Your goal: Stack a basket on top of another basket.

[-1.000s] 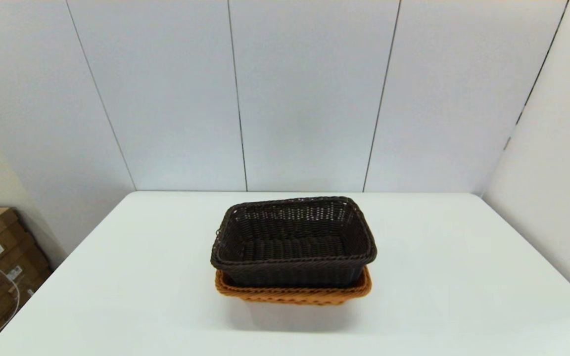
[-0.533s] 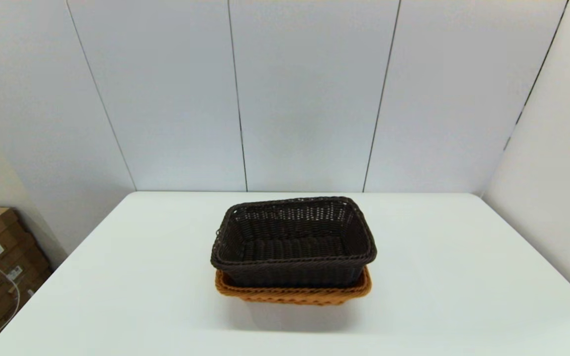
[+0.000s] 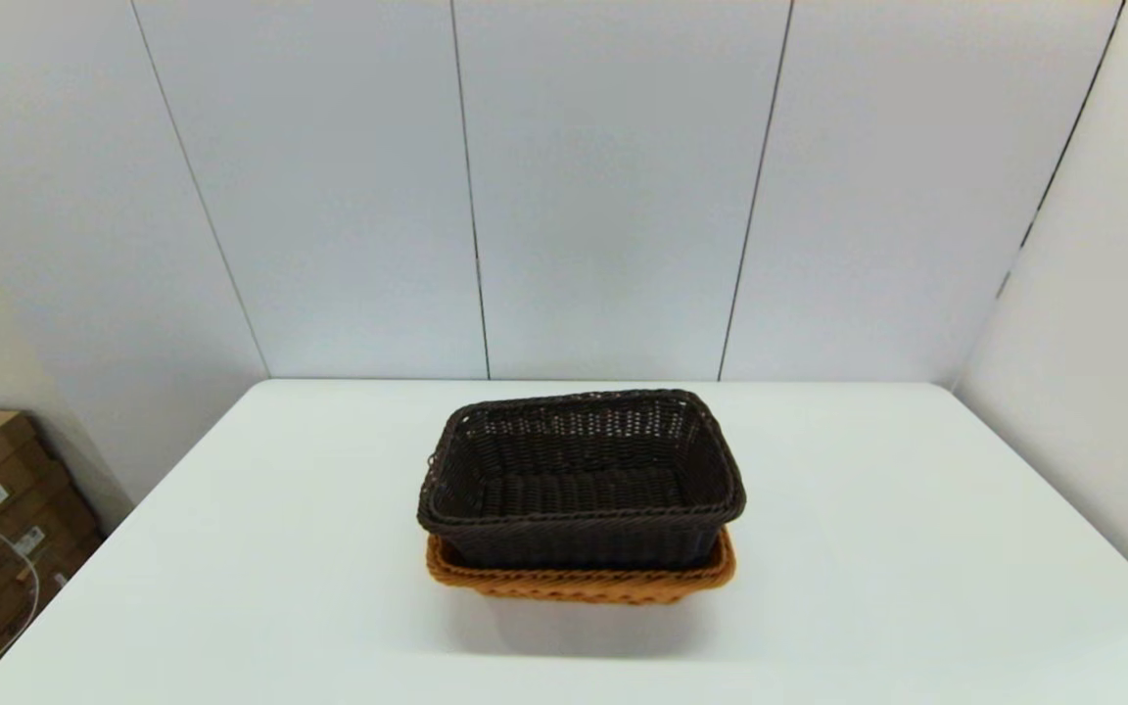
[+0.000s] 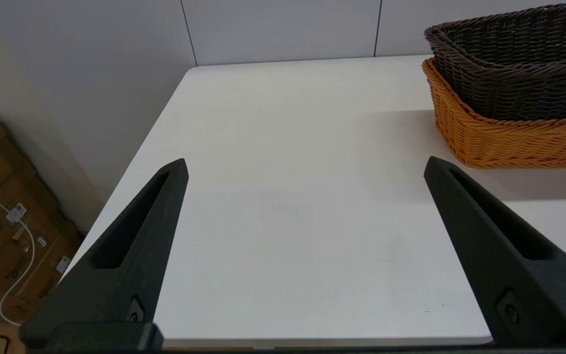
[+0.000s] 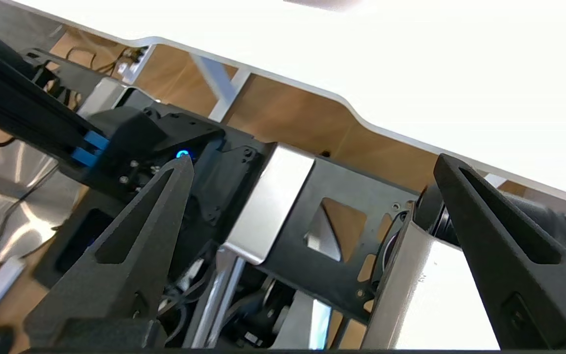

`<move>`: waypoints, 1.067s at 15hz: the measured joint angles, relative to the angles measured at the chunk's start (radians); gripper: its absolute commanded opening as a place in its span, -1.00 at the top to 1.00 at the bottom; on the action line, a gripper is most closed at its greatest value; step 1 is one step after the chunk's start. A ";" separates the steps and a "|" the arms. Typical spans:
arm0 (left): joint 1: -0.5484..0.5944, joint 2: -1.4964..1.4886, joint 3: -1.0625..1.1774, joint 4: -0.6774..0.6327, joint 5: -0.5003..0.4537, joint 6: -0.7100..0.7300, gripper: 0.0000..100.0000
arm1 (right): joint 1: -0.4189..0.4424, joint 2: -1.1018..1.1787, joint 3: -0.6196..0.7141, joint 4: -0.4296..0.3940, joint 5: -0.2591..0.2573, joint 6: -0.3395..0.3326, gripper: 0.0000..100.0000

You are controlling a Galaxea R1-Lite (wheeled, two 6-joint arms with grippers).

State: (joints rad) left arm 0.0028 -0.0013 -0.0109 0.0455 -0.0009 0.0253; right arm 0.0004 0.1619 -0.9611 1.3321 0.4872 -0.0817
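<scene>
Nothing is changing since the earlier frames: the dark brown basket is still sitting nested in the orange basket, hiding most of it, mid-desk. Left end effector and right end effector are gaping wide, parked, holding nothing.

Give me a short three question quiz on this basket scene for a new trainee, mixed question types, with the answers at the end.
1. True or false: the dark brown basket sits nested in the orange basket.
2. Multiple choice: the left end effector is A) shut on a basket, B) open over bare table beside the baskets, C) inside the dark brown basket.
3. Fill in: the right end effector is open and parked below the table's ____.

Key: 1 true; 2 B; 3 edge.
</scene>
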 measured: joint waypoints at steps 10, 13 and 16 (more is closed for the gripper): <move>0.000 0.000 0.000 0.000 0.000 -0.001 -1.00 | -0.004 -0.161 0.596 -0.691 -0.304 0.047 -1.00; 0.000 0.000 0.000 0.000 -0.001 -0.001 -1.00 | -0.004 -0.162 0.815 -1.044 -0.400 0.036 -1.00; 0.000 0.000 0.000 -0.001 -0.001 -0.001 -1.00 | -0.004 -0.163 0.905 -1.216 -0.465 0.004 -1.00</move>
State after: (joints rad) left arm 0.0028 -0.0013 -0.0109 0.0447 -0.0017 0.0245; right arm -0.0032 -0.0013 -0.0562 0.1160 0.0221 -0.0779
